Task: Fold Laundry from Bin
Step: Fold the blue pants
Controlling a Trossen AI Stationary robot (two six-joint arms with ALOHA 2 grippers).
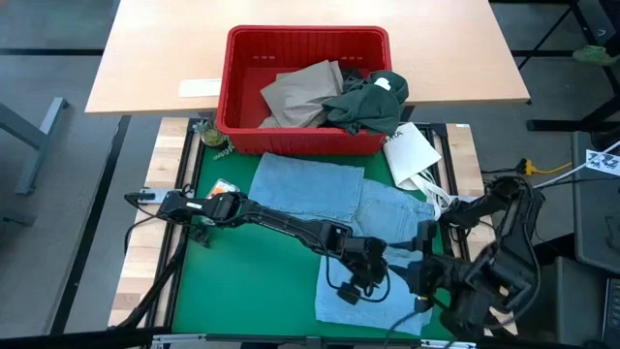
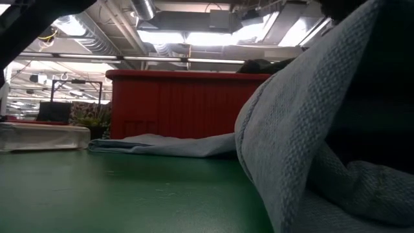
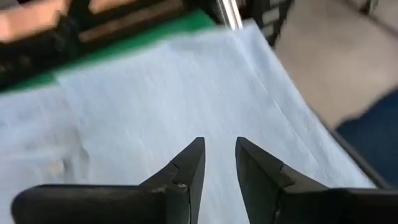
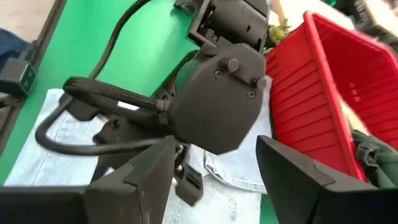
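Light blue garment (image 1: pixel 334 199) lying spread on green bench beside red bin (image 1: pixel 242 107); soft, limp, best pinching at edge. Left gripper (image 3: pixel 217 163) hovering over it, fingers slightly apart. Right gripper (image 4: pixel 214 165) waiting nearby, fingers wide apart.

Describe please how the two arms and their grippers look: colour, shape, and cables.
Both arms are dark, nearly black, with rounded joint housings. The left gripper has two dark wedge-shaped fingers tapering to points. The right gripper has broader, angular dark fingers. Black braided cables loop along the left arm's wrist.
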